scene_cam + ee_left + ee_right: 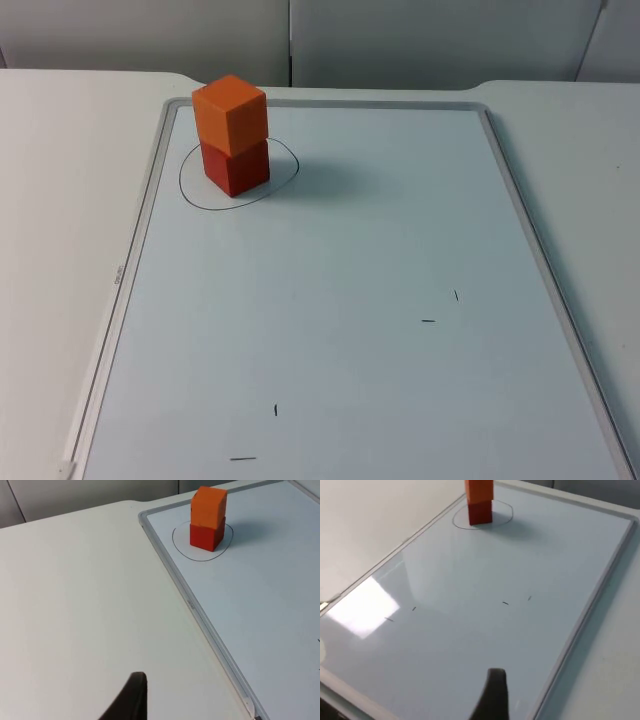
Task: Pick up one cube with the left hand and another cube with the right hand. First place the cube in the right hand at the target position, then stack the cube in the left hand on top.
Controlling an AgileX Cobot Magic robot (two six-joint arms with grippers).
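orange cube point(230, 114): sits on top of the red cube, turned slightly against it, so its edges do not line up with the one beneath; also seen from the left wrist point(208, 506) and the right wrist point(479, 490).
red cube point(236, 168): rests flat on the whiteboard inside the drawn circle, carrying the orange cube.
drawn circle point(190, 190): a thin black outline on the board's far left part, ringing the stack's base.
whiteboard point(350, 300): lies flat on the white surface point(60, 200), grey frame all round, a few short black pen marks point(428, 321) on its near half.
left tool point(131, 700): one dark fingertip shows above the bare surface, just beside the board's left frame, well apart from the stack; whether it is apart or together i cannot tell.
right tool point(492, 695): one dark fingertip shows above the board's near part, well apart from the stack; apart or together, i cannot tell.
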